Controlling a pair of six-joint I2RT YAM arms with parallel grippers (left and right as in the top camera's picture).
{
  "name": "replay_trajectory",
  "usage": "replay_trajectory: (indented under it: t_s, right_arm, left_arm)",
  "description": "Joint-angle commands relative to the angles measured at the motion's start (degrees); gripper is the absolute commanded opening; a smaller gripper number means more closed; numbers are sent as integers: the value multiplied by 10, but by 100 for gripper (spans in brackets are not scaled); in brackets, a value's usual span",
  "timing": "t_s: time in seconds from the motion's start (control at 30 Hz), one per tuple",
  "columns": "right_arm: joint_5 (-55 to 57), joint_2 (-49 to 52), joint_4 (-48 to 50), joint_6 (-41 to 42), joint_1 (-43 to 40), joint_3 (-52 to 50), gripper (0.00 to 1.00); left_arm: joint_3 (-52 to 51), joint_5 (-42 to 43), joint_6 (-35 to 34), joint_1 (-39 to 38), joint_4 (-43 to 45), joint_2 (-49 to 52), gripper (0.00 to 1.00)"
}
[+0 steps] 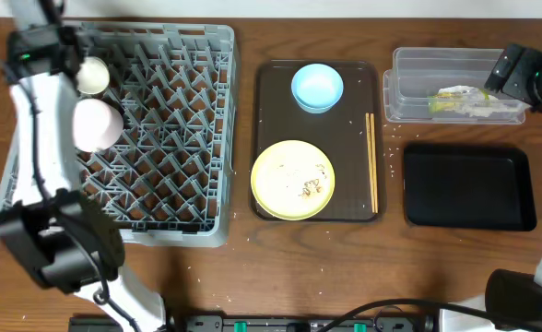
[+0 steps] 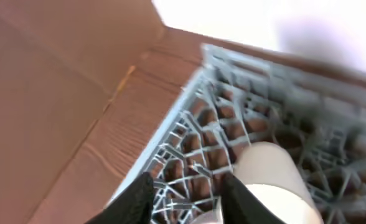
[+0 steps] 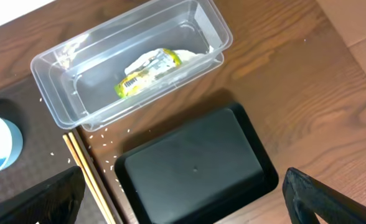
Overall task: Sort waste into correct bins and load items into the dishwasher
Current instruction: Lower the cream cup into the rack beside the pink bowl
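Note:
The grey dishwasher rack holds a white cup and a white bowl near its left side. My left gripper hovers over the rack's far left corner. Its fingers stand apart with lattice and the edge of a pale dish between them, and the cup lies just right of the right finger. A pale yellow plate with food crumbs and a light blue bowl sit on the brown tray. The clear tub contains the yellow-green wrapper and white paper. My right gripper stands wide open above the black tray.
Wooden chopsticks lie along the right edge of the dark brown serving tray. Rice grains are scattered on the wood between the tub, the chopsticks and the black tray. A cardboard-coloured wall rises left of the rack in the left wrist view.

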Motion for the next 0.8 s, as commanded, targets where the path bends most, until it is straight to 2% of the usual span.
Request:
replay_trajectory:
  t_s: [0.0,0.1,0.2,0.37,0.43,0.53,0.77]
  right_arm:
    - [4,2,-4,-4,1,1,99]
    - [4,2,-3,-4,1,1,99]
    - [4,2,-2,-4,1,1,99]
    - [4,2,2,-4,1,1,99]
    - [4,2,2,-4,1,1,99]
    - [4,2,2,-4,1,1,99]
    - [4,2,2,-4,1,1,99]
  left_arm:
    - [10,63,-118,49,-8,2,29]
    - [10,165,-146,85,-6,15,25]
    - [10,216,-163,111,-6,39,20]
    - [10,316,-162,127,-3,83,19]
    - [10,353,-162,127,1,93,13]
    - [10,380,-163,127,3,98,9]
    - [10,381,-163,127,0,106,8]
